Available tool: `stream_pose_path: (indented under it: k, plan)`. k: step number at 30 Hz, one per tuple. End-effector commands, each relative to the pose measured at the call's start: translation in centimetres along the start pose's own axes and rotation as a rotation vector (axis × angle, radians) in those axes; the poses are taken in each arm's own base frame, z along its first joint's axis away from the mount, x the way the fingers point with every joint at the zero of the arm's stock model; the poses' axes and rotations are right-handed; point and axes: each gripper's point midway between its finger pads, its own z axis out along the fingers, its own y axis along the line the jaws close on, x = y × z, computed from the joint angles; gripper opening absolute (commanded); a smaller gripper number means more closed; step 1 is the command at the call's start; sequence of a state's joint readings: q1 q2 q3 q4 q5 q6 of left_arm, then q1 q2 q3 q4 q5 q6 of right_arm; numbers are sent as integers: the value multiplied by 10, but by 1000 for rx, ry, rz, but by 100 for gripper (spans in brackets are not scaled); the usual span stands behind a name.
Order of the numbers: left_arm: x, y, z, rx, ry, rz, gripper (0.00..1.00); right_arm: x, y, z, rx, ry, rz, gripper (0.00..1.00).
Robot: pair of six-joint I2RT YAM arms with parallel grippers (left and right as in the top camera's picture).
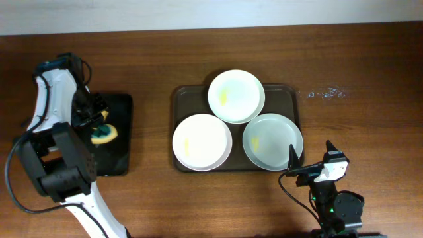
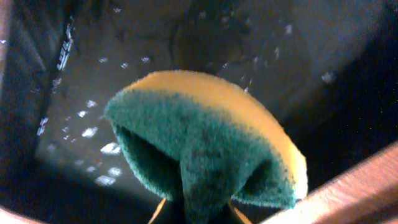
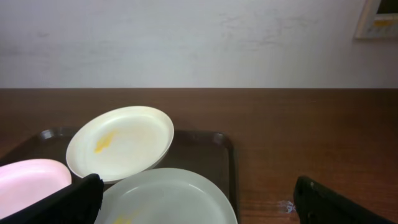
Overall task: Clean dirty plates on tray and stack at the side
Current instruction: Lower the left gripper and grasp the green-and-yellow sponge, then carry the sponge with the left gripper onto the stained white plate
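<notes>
We see left gripper (image 1: pixel 98 124) clamped on sponge (image 2: pixel 205 143) over black tray (image 1: pixel 122 106), right gripper (image 3: pixel 196 186) spread wide beside three plates (image 1: pixel 236 96) crowding the brown tray (image 1: pixel 182 96).

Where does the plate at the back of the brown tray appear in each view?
Overhead: plate upper centre, at the tray's top edge.
Left wrist: not in it; it shows the sponge.
Right wrist: plate left of centre.
Shared landmark: the tray under it.

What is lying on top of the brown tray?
Three plates: far plate with a yellow smear, left plate, right plate, rims crowded together. The tray floor under them is hidden.
</notes>
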State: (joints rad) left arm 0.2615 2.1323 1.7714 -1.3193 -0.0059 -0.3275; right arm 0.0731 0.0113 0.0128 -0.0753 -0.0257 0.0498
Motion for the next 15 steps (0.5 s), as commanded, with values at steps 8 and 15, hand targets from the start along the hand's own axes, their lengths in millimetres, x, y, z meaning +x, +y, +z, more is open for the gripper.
stream_pose_path:
  k: [8, 15]
  plan:
    - [-5, 6, -30, -39, -33, 23, 0, 3, 0, 0, 0, 3, -1, 99]
    - [-8, -6, -145, 95, -193, 81, 0, 3, 0, 0, 0, 3, -1, 98]
